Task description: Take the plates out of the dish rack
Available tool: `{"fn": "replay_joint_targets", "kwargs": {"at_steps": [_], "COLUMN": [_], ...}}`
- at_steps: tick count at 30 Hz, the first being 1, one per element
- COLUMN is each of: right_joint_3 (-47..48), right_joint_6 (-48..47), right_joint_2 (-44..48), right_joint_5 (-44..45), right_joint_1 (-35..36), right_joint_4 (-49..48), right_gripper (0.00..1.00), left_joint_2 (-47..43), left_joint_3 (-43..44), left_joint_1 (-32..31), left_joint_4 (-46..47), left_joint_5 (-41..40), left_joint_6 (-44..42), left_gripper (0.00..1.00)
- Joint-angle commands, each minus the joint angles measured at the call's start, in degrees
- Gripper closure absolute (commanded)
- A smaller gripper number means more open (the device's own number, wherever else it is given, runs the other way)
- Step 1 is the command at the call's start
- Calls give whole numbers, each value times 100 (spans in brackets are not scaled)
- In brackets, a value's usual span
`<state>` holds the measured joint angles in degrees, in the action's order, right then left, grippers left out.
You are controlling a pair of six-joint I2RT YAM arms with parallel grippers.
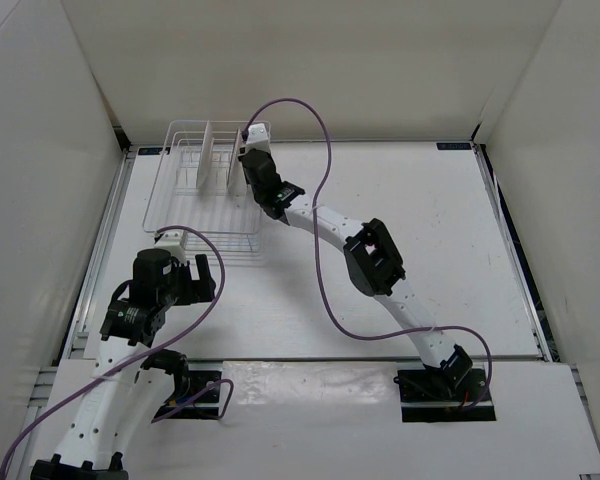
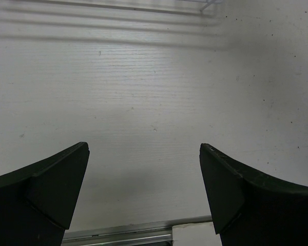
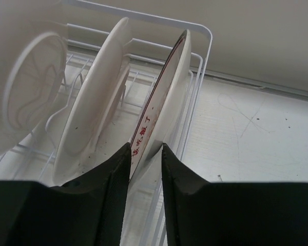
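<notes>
At the back left of the table [image 1: 430, 250], the top view shows the dish rack [image 1: 175, 205] with the plates [image 1: 218, 152] standing on edge at its far end. The right gripper [image 1: 248, 150] reaches over them and is plainly the nearer arm, while the left gripper [image 1: 206, 276] hangs by the rack's near corner. From the left wrist we see only bare table between its wide-open, empty jaws, with a sliver of rack wire at the top edge. From the right wrist, the end plate [image 3: 167, 97], red-rimmed with red lettering, stands upright with its edge running straight between the fingers. The jaws are narrow and, as far as we can judge, are still closing on both of its faces. The middle plate [image 3: 95, 107] and third plate [image 3: 33, 97] stand to its left, apart, so the way out looks to be straight up.
</notes>
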<state>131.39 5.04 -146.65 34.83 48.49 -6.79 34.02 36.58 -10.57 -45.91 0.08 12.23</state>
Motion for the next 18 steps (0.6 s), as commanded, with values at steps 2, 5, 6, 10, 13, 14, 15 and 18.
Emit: {"fn": "replay_joint_targets", "kwargs": {"at_steps": [2,5,6,10,13,14,15,18], "right_joint_3": [264,229,211,194,185,185,194,167], "right_joint_6": [103,129,146,217,243,243,243,208], "right_joint_2": [-30,-48,-39,-57,-39,-30,-22,13], "right_joint_5": [252,375,428,551,656,735,745,850], "right_joint_1": [20,29,29,38,46,38,38,64], "right_joint_4": [-613,-762,-841,-1026,-1140,-1219,-1237,-1351], "right_gripper": [72,81,83,94,100,100,100,100], "left_joint_2": [-62,-45,-45,-18,8,17,8,-1], "left_joint_3": [218,236,236,244,253,262,253,253], "left_joint_1": [20,11,11,11,11,20,2,20], "left_joint_4": [-15,-23,-41,-41,-41,-58,-50,-41], "left_joint_5": [37,36,28,28,36,36,36,45], "left_joint_6": [52,60,60,60,86,78,78,78], "left_gripper": [1,1,1,1,1,1,1,1]}}
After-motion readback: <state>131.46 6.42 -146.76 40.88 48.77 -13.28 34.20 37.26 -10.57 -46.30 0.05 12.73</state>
